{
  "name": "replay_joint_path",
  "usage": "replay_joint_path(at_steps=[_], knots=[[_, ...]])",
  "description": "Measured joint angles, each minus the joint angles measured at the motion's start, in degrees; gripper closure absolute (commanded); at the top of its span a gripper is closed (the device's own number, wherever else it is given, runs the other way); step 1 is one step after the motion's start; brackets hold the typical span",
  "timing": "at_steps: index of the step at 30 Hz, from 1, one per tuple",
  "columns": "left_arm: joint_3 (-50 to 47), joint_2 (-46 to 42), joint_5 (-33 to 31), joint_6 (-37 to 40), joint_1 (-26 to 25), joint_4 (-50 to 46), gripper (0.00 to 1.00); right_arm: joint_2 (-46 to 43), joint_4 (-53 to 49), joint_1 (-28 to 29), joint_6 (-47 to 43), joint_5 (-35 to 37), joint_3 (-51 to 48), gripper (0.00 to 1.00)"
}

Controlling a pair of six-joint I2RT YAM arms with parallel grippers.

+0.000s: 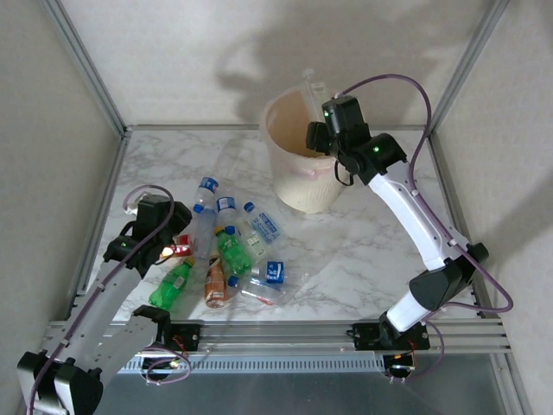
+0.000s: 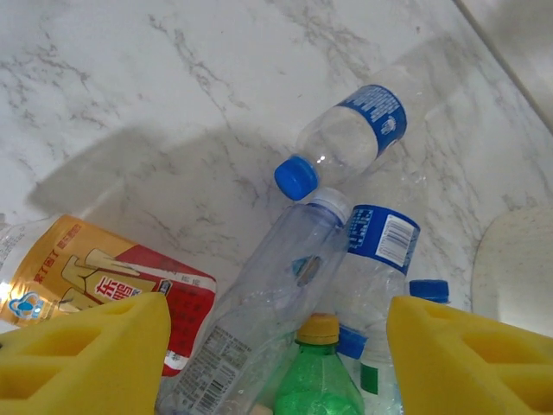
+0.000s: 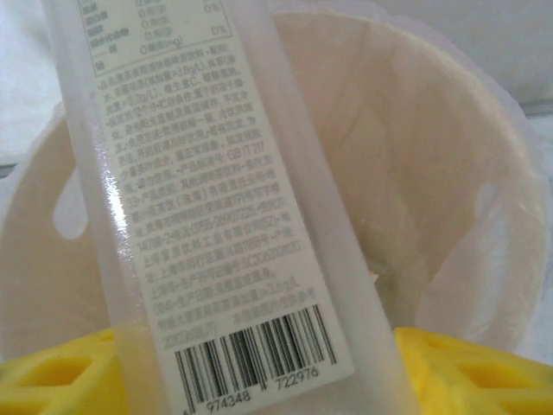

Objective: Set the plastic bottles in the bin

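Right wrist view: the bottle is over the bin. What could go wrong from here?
1. The long bottle between the right hand's fingers stands tall, its top above the rim of the bin; let go like this, it could tip and fall outside.
2. The left hand hangs open over the piled bottles; closing on the green bottle could catch a neighbour or scatter the pile.

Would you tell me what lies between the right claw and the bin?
A pale, barcode-labelled bottle stands between right claw and bin, seen in the right wrist view.
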Motion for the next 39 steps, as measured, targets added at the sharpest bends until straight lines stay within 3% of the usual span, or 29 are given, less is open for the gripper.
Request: replay_joint_path(at_steps=[5,13,24,33,39], knots=[[-0.4,0.0,0.0,-0.8,0.0,0.0,0.27,0.0,-0.1,-1.6,-0.4,0.0,0.0,0.10],[-1.6,0.0,0.0,-2.9,0.0,-1.9,0.18,-3.7,0.4,-1.2,-0.4,-2.6,-1.2,0.17],[-5.9,-0.7,0.0,-4.8,-5.2,-6.3,0.13,-12.8,6.0,14.3,0.2,-4.5,-11.3,0.10],[-7.6,-1.4,-0.2,-7.7,-8.0,-9.2,0.15,-15.0,7.3,15.0,2.7,-4.4,-19.8,0.10],[-7.1,-2.6,-2.5,-12.8,-11.0,-15.8,0.10,-16.8,8.5,15.0,3.2,-4.4,-21.9,0.08]])
